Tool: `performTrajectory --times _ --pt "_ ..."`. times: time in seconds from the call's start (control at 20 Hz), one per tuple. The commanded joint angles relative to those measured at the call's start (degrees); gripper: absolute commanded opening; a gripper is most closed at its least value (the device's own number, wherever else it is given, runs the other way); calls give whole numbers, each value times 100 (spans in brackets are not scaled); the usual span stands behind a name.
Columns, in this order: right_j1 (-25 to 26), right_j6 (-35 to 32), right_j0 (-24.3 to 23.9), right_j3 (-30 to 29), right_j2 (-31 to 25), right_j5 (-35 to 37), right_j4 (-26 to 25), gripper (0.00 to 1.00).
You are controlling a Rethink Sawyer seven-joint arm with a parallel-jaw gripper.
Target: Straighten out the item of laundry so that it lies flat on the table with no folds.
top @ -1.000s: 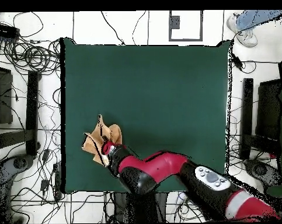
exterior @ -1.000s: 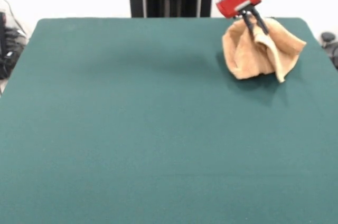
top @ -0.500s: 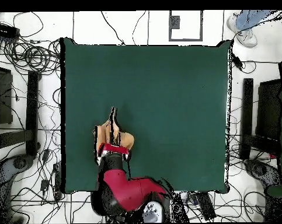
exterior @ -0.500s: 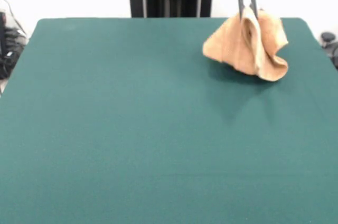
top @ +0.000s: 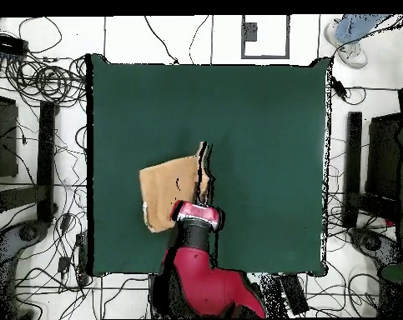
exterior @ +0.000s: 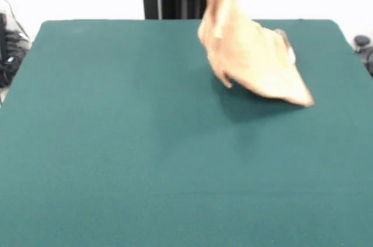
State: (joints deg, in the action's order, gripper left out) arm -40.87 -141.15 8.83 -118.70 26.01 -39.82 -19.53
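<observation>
Tan towel (exterior: 250,60) with unreadable white tag, raised over green table (exterior: 116,142)

Tan towel (exterior: 250,55) raised, partly draped

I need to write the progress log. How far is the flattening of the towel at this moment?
Roughly mid-way. Done: the towel is opened out into a broad sheet rather than a bunch. In hand: one corner is lifted high at the table's far side while the opposite corner seems to touch the surface; in the overhead view the gripper is above it, jaws hidden. Left: lay it down flat without folds.
</observation>
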Motion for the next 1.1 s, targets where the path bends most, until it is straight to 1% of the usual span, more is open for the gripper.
performTrajectory --times 0.05,0.25,0.4,0.55,0.65,0.75,0.8,0.95,1.0,1.1 --pt "292 1199 312 779 771 -137 174 0" --pt "301 1128 563 867 1020 19 218 0" --pt "351 877 484 990 953 66 -43 0" --pt "385 812 529 1054 1047 83 -86 0" --pt "363 753 570 1107 1083 214 -156 0" --pt "421 597 473 1122 975 143 -223 0" --pt "382 397 338 1098 835 57 -346 0" --pt "177 -56 39 1092 461 444 -816 0" --pt "97 -212 -67 1090 327 597 -985 100" --pt "-38 -360 -195 1124 136 845 -1277 100"
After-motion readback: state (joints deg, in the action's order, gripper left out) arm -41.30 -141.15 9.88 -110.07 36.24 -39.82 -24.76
